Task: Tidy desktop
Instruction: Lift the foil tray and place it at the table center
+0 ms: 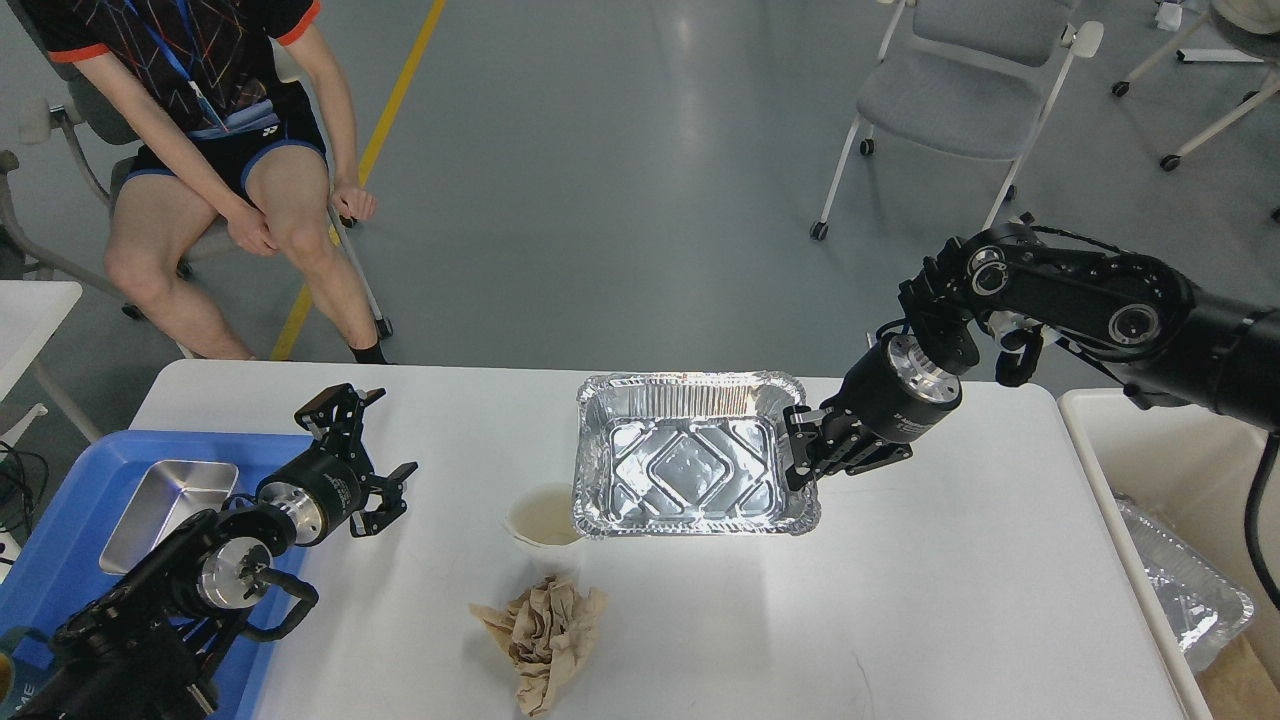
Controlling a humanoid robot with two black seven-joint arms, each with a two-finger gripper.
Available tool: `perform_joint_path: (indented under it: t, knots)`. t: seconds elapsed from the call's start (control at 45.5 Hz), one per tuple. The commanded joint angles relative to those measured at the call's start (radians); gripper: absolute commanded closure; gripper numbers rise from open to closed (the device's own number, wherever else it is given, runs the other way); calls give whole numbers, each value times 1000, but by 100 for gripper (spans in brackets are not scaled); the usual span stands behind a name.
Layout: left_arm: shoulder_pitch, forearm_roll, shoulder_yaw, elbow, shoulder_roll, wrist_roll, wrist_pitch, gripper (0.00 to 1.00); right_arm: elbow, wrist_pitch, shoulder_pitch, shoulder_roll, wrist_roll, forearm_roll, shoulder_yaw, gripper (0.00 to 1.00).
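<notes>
The white desktop [900, 600] fills the lower view. My right gripper [800, 462] is shut on the right rim of an empty foil tray [690, 460] and holds it level above the desktop's middle, its left corner over a white paper cup [540, 520]. A crumpled brown paper napkin [545, 635] lies in front of the cup. My left gripper [365, 455] is open and empty above the desktop's left side, beside the blue tray.
A blue plastic tray [60, 520] at the left holds a small steel pan [165, 500]. A cream-white bin [1180, 470] at the right holds another foil tray [1190, 600]. A seated person [200, 150] and grey chairs [960, 90] are beyond the desk.
</notes>
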Motion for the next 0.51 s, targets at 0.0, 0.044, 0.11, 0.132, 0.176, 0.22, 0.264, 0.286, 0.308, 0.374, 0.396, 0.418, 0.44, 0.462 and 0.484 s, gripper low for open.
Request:
perform_joint_path:
  t: [0.0,0.044,0.11,0.132,0.176,0.22,0.264,0.286,0.308,0.374,0.396,0.418,0.44,0.462,0.484]
  knots:
    - [-1,61,89,-125,93,2,4,3,-5,-4,-10,7,0,-2,1,100]
    - [-2,65,150,-209,167,8,5,3,-5,-5,-12,7,0,-3,1,100]
    - [-11,65,241,-341,294,10,5,3,-5,-5,-21,3,0,-3,1,100]
    - [-28,65,291,-427,382,10,4,3,-5,-5,-21,1,0,-3,1,100]
    - [-54,64,336,-505,469,13,-1,3,-5,-7,-21,0,0,-3,2,100]
    - [-79,64,382,-576,547,13,-5,3,-5,-7,-21,-2,0,-3,4,100]
    - [-109,64,427,-634,627,13,-11,3,-5,-7,-24,-2,0,-3,9,100]
    - [-126,64,448,-660,665,14,-17,3,-4,-7,-24,-2,0,-3,13,100]
    - [-143,64,470,-683,704,14,-25,3,-4,-7,-24,-2,0,-3,15,100]
    - [-192,65,525,-743,805,16,-60,3,-5,-7,-26,-2,0,-3,21,100]
    - [-206,65,540,-762,839,17,-79,3,-4,-7,-26,-2,0,-3,21,100]
    - [-218,65,553,-776,869,19,-97,3,-4,-7,-26,-2,0,-3,21,100]
    - [-231,65,562,-791,900,22,-116,3,-5,-8,-26,-2,0,-3,21,100]
    - [-240,65,569,-803,932,26,-139,3,-4,-8,-27,-2,0,-3,21,100]
    - [-246,65,576,-814,963,31,-163,3,-4,-8,-27,-2,0,-3,21,100]
